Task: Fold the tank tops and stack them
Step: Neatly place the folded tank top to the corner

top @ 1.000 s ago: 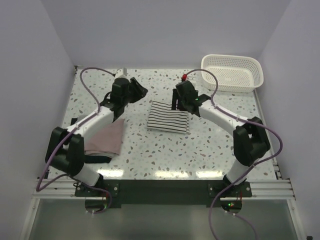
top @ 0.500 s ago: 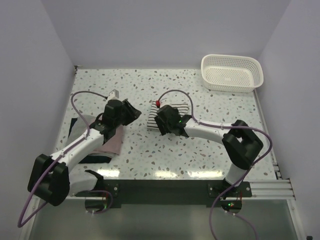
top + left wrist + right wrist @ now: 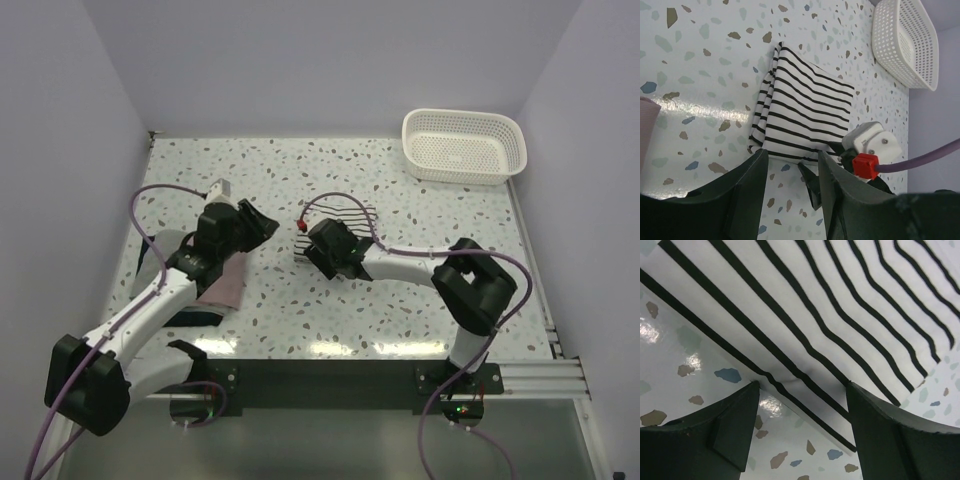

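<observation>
In the middle of the top view the folded striped top [image 3: 350,214] lies flat on the desk [image 3: 400,295], the right fingers [image 3: 732,427] spread apart at its lower edge, the left fingers [image 3: 747,195] apart above the pink top [image 3: 229,283] at left.

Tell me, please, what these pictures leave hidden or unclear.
- Dark tank top: top view, mostly under the pink tank top and left arm.
- Striped tank top: top view, near edge behind the right gripper; right wrist view crops it.
- Basket: left wrist view, cut by the frame edge.

Matt cloth tank top [image 3: 805,115], glossy tabletop [image 3: 700,60]
</observation>
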